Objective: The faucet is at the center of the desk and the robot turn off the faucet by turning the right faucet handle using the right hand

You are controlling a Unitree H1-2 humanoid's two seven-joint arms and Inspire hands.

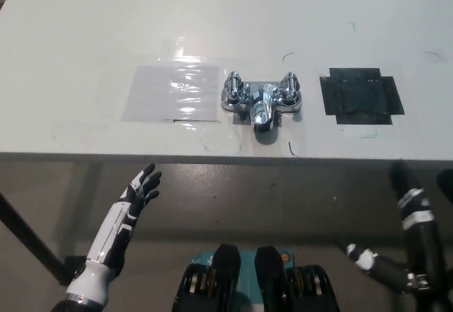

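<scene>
Head view: the chrome faucet (260,100) sits in the middle of the white desk (85,36), close to the near edge, with its spout pointing toward the robot. The right faucet handle (290,89) and the left faucet handle (232,90) stand on either side of the spout, both upright on the chrome base. Nothing touches either handle.

The right hand (414,245) is low in the bottom right corner, below the desk's near edge and off the surface altogether. The faucet lies well away from it, up and to the left on the desk top. The black fingers (405,188) are spread apart, one pointing up toward the desk edge and another (364,257) angled out to the left with a pale tip; the hand holds nothing. A square patch of black tape (361,95) on the desk lies above this hand, between it and the far side of the desk, just right of the right faucet handle.

The left hand (141,190) rests at the lower left, also below the desk edge, fingers loosely extended and apart, empty. Up and slightly right of it, on the desk, a shiny clear plastic sheet (171,91) lies flat, its right edge next to the left faucet handle.
</scene>
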